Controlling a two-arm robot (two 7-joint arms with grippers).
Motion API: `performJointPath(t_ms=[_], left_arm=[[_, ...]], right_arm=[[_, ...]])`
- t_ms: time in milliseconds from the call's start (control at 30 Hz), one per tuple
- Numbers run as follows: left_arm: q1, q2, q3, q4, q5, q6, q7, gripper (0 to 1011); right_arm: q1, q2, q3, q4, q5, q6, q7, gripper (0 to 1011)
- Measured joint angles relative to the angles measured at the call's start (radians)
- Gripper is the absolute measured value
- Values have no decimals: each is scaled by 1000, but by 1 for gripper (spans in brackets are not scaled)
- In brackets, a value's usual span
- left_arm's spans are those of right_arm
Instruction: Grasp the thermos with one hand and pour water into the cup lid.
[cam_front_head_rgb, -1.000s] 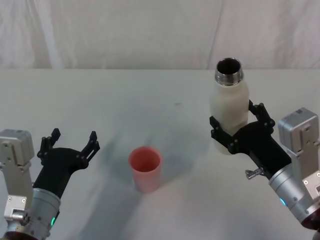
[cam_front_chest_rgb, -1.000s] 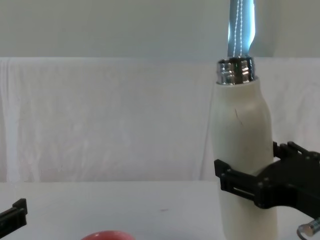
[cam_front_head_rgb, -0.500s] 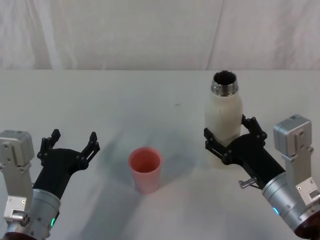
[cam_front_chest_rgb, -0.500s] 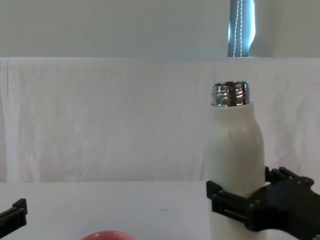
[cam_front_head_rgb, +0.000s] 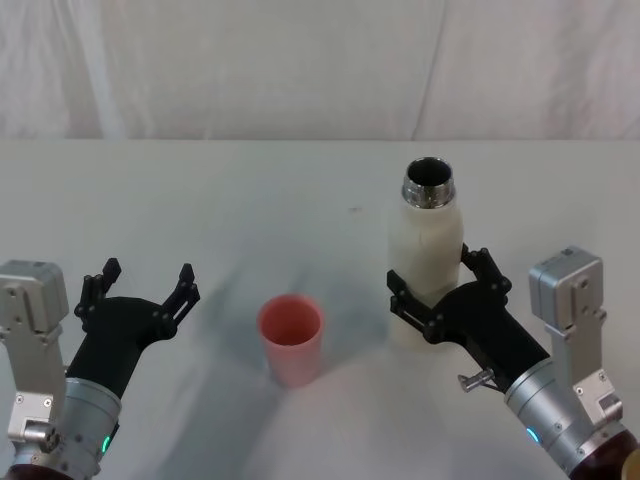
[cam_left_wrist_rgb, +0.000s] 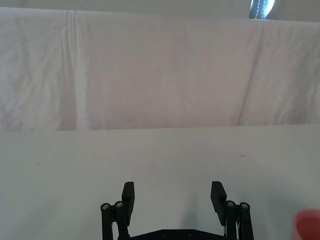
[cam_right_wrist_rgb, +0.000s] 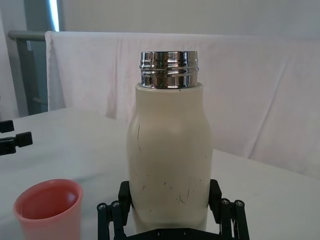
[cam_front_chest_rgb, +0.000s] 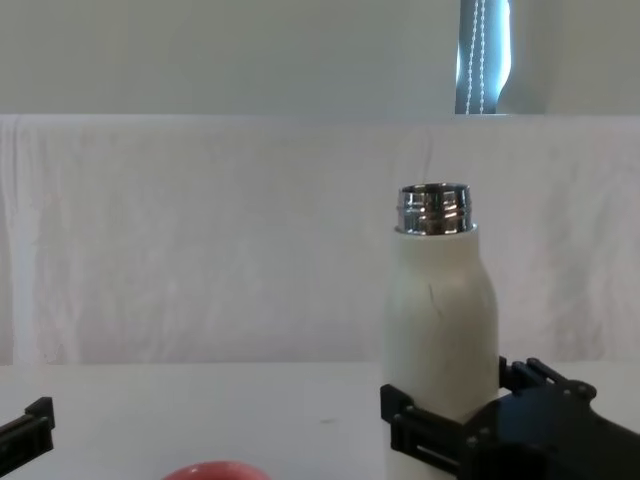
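— Covering the whole work area is a white table (cam_front_head_rgb: 300, 190); where does the bottle stand against the cup?

— The bottle (cam_front_head_rgb: 428, 262) is upright, to the right of the pink cup (cam_front_head_rgb: 291, 338), apart from it, its chrome neck uncapped.

— And the grippers?

— The right gripper (cam_front_head_rgb: 436, 300) is clamped around the bottle's lower body. The left gripper (cam_front_head_rgb: 140, 290) sits left of the cup, fingers spread, holding nothing.
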Motion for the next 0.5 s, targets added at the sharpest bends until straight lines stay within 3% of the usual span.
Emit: performJointPath(t_ms=[500], left_arm=[[0, 0, 0, 0, 0, 0, 0, 1001]], right_arm=[[15, -21, -13, 51, 36, -57, 7, 951]])
